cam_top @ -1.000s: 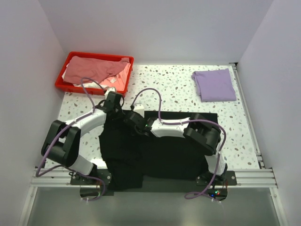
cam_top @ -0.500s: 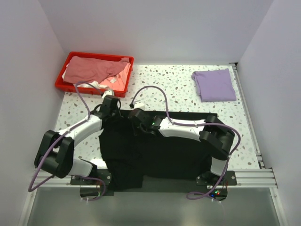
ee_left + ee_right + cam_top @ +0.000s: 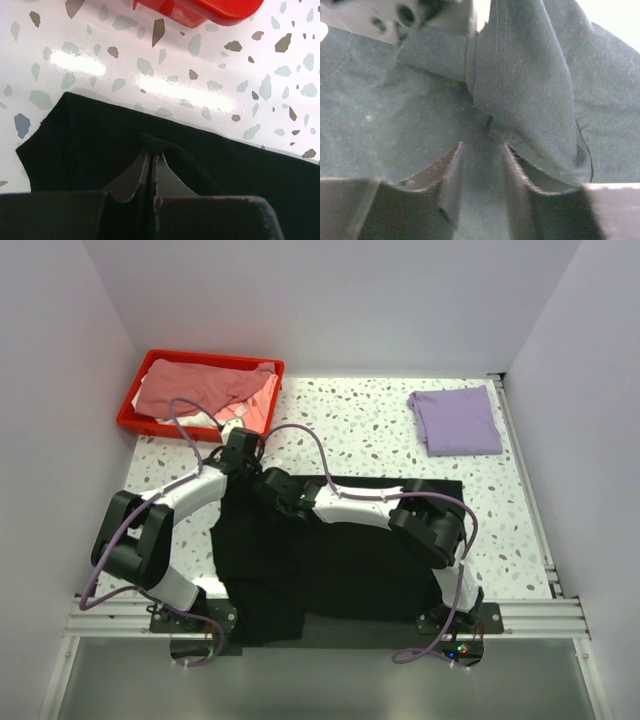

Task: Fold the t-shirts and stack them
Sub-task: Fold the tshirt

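My left pincer (image 3: 152, 156) clamped on a raised fold at the far edge of the black t-shirt (image 3: 75, 135), my right pincer (image 3: 484, 150) stood apart against its bunched cloth, speckled tabletop (image 3: 200, 80) lay beyond

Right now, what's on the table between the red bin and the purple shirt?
Nothing. Only bare speckled table lies between the red bin and the purple shirt. The top view shows it.
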`<move>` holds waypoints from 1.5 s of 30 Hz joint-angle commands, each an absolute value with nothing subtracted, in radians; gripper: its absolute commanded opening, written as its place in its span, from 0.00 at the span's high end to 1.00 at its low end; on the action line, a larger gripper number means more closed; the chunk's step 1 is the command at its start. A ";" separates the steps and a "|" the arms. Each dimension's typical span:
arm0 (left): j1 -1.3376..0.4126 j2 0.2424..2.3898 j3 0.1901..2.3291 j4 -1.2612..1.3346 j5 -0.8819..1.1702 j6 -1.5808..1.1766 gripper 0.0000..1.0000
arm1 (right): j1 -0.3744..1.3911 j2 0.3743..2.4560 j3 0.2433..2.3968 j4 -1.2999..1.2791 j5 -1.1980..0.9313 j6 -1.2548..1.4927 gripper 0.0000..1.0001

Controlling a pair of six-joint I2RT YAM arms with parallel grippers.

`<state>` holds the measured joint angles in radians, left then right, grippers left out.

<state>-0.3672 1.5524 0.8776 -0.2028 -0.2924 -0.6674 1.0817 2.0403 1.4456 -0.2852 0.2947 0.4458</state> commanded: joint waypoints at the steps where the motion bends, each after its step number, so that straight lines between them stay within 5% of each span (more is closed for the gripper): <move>1: -0.357 1.554 0.925 -0.183 -0.322 -0.646 0.96 | 1.078 2.069 1.525 -0.319 0.313 0.384 0.58; 5: -0.356 1.557 0.928 -0.186 -0.319 -0.643 0.96 | 1.075 2.097 1.545 -0.327 0.359 0.371 0.50; 15: -0.356 1.577 0.933 -0.184 -0.305 -0.638 1.00 | 1.058 2.146 1.568 -0.316 0.403 0.356 0.51; 25: -0.354 1.598 0.948 -0.186 -0.301 -0.632 1.00 | 1.028 2.172 1.574 -0.304 0.370 0.373 0.65; 33: -0.354 1.614 0.966 -0.192 -0.296 -0.630 1.00 | 1.008 2.194 1.566 -0.310 0.334 0.379 0.66; 45: -0.353 1.597 0.965 -0.198 -0.285 -0.630 1.00 | 0.991 2.132 1.523 -0.301 0.269 0.359 1.00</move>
<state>-0.3511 1.6321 0.9318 -0.2138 -0.2977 -0.6506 0.9993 2.1647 1.5524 -0.2729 0.3119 0.3782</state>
